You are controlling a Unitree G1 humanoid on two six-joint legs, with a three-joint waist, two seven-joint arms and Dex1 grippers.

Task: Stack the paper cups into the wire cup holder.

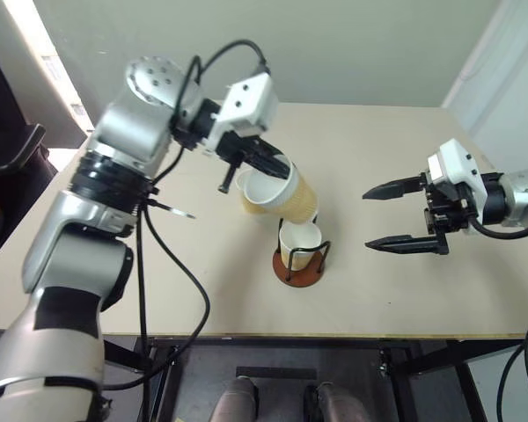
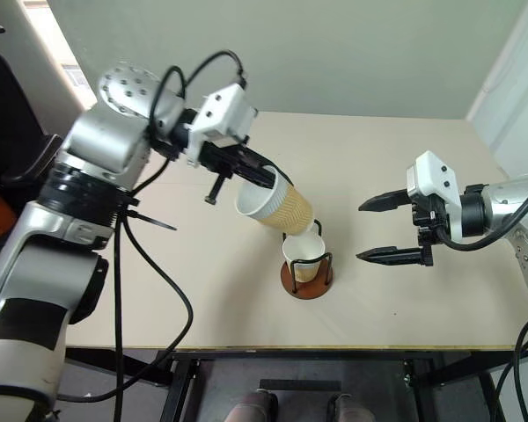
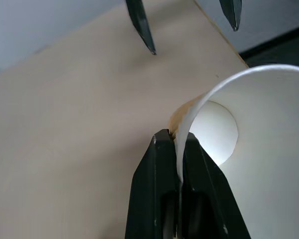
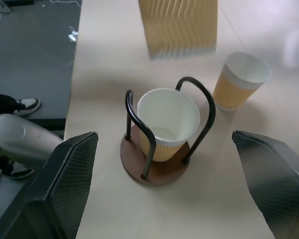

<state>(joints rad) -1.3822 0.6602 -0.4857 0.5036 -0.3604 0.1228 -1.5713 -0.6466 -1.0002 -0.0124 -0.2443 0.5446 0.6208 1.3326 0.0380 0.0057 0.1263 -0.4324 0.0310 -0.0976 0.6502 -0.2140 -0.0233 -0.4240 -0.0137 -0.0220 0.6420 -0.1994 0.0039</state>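
A: Paper cup first: where does it sit against the fingers?

B: Its rim wall is pinched between the left gripper fingers, one black finger inside the white lip and one outside, clamped tight on the paper. The cup hangs tilted in the air, mouth turned toward the left arm, its base slanting down just above the wire cup holder.

A: And the holder itself?

B: It stands on the beige table, a reddish-brown disc with black wire loops, and a second cup sits upright inside the loops. The held cup's lower edge is close over that cup's rim; I cannot tell whether they touch.

A: The other side?

B: The right gripper hovers beside the holder, well apart from it, its two fingers spread wide with nothing between them.

A: The last cup?

B: A third cup stands upright on the table just beyond the holder, partly hidden behind the held one in the head views.
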